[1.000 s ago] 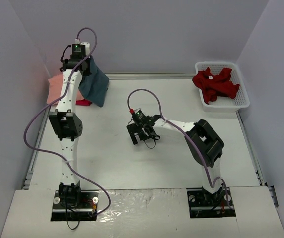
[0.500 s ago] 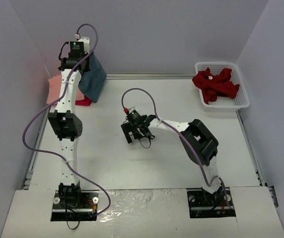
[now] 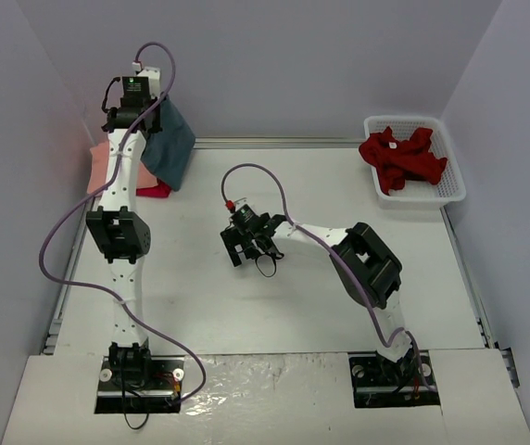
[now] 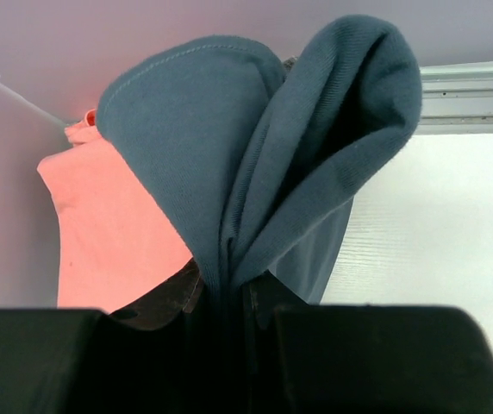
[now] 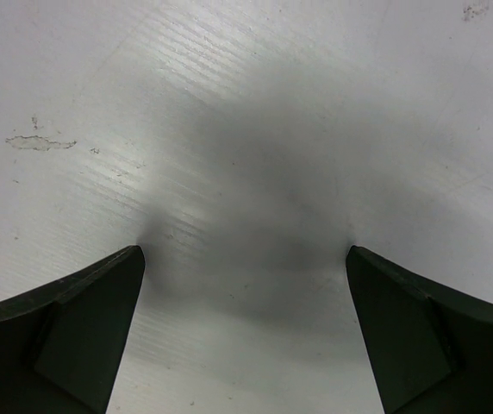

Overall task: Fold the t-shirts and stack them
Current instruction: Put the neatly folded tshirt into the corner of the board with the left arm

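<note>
My left gripper [image 3: 150,109] is shut on the slate-blue t-shirt [image 3: 169,144], which hangs bunched from it high at the far left; in the left wrist view the blue cloth [image 4: 255,164] is pinched between the fingers. Under it lies the salmon-pink t-shirt [image 3: 101,165], also in the left wrist view [image 4: 100,224], with a bit of a red shirt [image 3: 157,190] at its edge. A crimson t-shirt [image 3: 402,156] lies crumpled in the white basket [image 3: 450,185]. My right gripper [image 3: 244,250] is open and empty just above the bare table [image 5: 255,172] at the middle.
The white lattice basket stands at the far right corner. Grey walls close the left, back and right sides. A purple cable loops over each arm. The table's raised rim [image 3: 274,142] runs along the back.
My left gripper has lifted the slate-blue shirt higher and a little left. My right gripper has slid left across the table, still open.
</note>
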`<action>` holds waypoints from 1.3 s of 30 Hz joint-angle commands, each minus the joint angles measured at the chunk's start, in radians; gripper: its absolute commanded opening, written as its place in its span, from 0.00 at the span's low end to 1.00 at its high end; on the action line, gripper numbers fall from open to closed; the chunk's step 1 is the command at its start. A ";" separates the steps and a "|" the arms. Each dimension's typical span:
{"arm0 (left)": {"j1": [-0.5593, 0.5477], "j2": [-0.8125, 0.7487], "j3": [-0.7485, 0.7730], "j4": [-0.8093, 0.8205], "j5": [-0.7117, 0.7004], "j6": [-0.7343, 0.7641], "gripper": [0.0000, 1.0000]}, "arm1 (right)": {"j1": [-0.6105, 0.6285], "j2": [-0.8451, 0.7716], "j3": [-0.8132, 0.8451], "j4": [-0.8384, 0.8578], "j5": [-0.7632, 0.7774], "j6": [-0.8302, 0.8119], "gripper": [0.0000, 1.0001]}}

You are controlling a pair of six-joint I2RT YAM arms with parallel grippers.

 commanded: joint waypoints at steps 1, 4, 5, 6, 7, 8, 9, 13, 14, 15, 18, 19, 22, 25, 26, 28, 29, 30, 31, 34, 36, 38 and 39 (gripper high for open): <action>0.016 -0.112 0.066 0.067 -0.002 0.008 0.03 | 0.016 0.128 -0.052 -0.128 -0.073 0.015 1.00; 0.018 -0.124 0.058 0.069 -0.003 0.011 0.02 | 0.018 0.135 -0.045 -0.128 -0.075 0.017 1.00; 0.044 -0.131 0.055 0.067 0.000 0.010 0.03 | 0.019 0.138 -0.042 -0.128 -0.075 0.017 1.00; 0.051 -0.134 0.055 0.064 0.000 0.008 0.02 | 0.021 0.140 -0.037 -0.128 -0.075 0.017 1.00; 0.059 -0.141 0.052 0.066 0.003 0.008 0.02 | 0.021 0.146 -0.034 -0.130 -0.075 0.017 1.00; 0.062 -0.146 0.047 0.069 0.006 0.008 0.02 | 0.021 0.148 -0.031 -0.130 -0.075 0.017 1.00; 0.064 -0.149 0.044 0.072 0.010 0.009 0.02 | 0.021 0.151 -0.029 -0.128 -0.076 0.017 1.00; 0.073 -0.157 0.044 0.070 0.007 0.016 0.02 | 0.024 0.166 -0.014 -0.130 -0.075 0.018 1.00; 0.076 -0.160 0.044 0.070 0.010 0.016 0.02 | 0.025 0.168 -0.012 -0.130 -0.075 0.018 1.00; 0.081 -0.157 0.044 0.069 0.012 0.019 0.02 | 0.027 0.168 -0.011 -0.133 -0.075 0.018 1.00; 0.090 -0.152 0.038 0.069 0.013 0.025 0.02 | 0.027 0.172 -0.008 -0.133 -0.103 0.017 1.00; 0.093 -0.151 0.036 0.067 0.015 0.025 0.02 | 0.027 0.175 -0.008 -0.133 -0.103 0.017 1.00; 0.094 -0.134 0.036 0.063 0.015 0.034 0.02 | 0.027 0.180 -0.008 -0.136 -0.104 0.017 1.00; 0.099 -0.120 0.036 0.060 0.010 0.042 0.03 | 0.027 0.183 -0.014 -0.136 -0.104 0.017 1.00; 0.101 -0.117 0.036 0.060 0.015 0.042 0.02 | 0.027 0.186 -0.015 -0.136 -0.103 0.017 1.00; 0.104 -0.111 0.036 0.061 0.015 0.046 0.02 | 0.025 0.192 -0.017 -0.139 -0.103 0.017 1.00; 0.104 -0.108 0.036 0.061 0.010 0.049 0.02 | 0.027 0.195 -0.017 -0.139 -0.104 0.015 1.00; 0.105 -0.103 0.036 0.061 0.010 0.051 0.02 | 0.025 0.200 -0.014 -0.139 -0.104 0.015 1.00; 0.108 -0.100 0.036 0.061 0.012 0.051 0.02 | 0.025 0.201 -0.012 -0.140 -0.106 0.015 1.00; 0.117 -0.088 0.036 0.063 0.017 0.052 0.02 | 0.025 0.211 -0.009 -0.144 -0.109 0.015 1.00; 0.122 -0.078 0.036 0.063 0.023 0.056 0.03 | 0.025 0.218 -0.008 -0.145 -0.110 0.015 1.00; 0.131 -0.066 0.036 0.070 0.023 0.056 0.02 | 0.025 0.227 -0.008 -0.148 -0.116 0.015 1.00; 0.136 -0.048 0.050 0.070 0.023 0.057 0.02 | 0.027 0.232 -0.006 -0.148 -0.121 0.015 1.00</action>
